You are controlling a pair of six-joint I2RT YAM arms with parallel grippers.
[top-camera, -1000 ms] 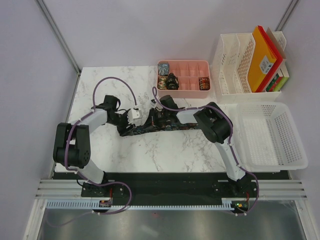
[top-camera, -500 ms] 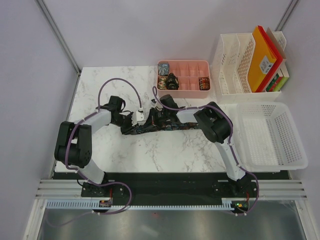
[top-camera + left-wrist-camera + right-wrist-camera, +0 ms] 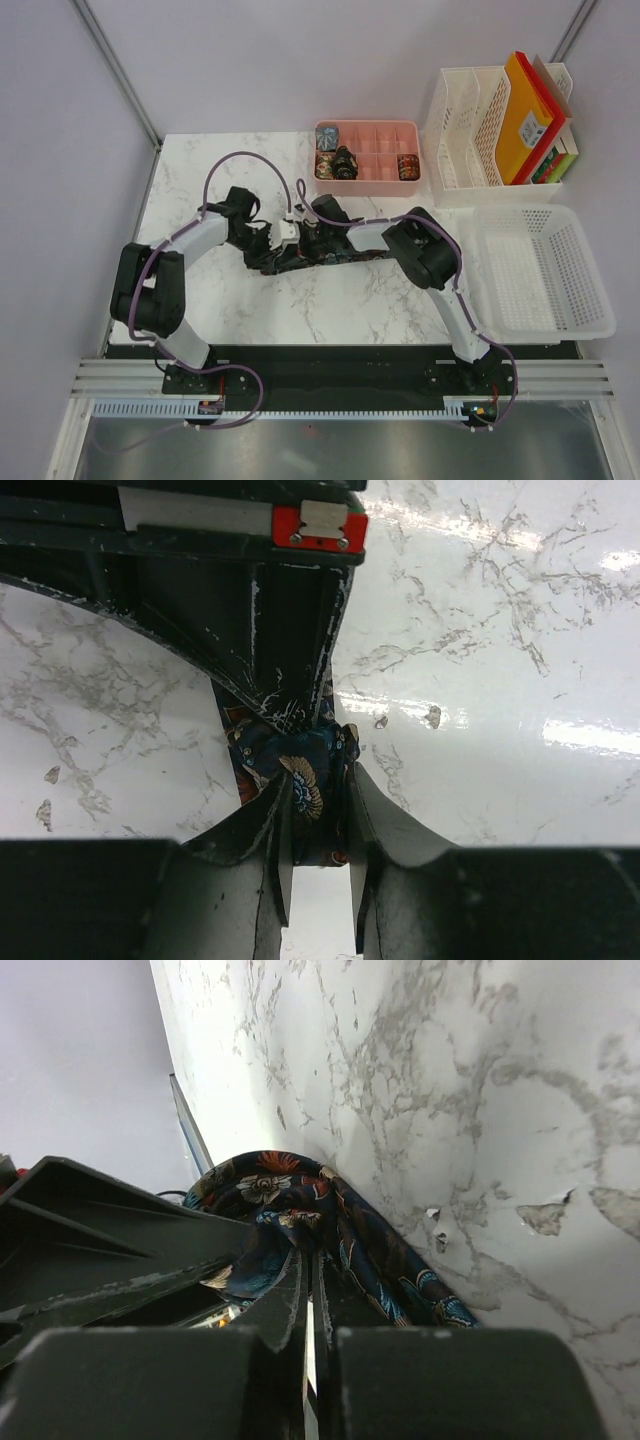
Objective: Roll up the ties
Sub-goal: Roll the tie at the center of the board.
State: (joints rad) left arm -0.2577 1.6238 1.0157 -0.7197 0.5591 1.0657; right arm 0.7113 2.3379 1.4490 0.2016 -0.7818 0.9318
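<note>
1. The left gripper is grasping the dark floral tie. Its 2 fingers press the patterned fabric from both sides, and a short bunch of it sticks out past the tips.
2. The right gripper is clenched on a fold of the same tie. Its jaws are pressed together, and the fabric humps up and curls around just ahead of the tips.
3. From above, the 2 grippers sit just beside each other at the middle of the marble table, the left one immediately left of the right one.
4. The tie's loose length lies flat on the table. 1 part trails out to the left below the left gripper, and the rest runs right, under the right arm.
5. Beyond the right gripper, well apart, is a pink compartment tray holding 4 rolled ties, 3 in its left compartments and 1 at its right end.
6. Far to the right of both grippers stand a white mesh basket and, behind it, a white file holder.
</note>
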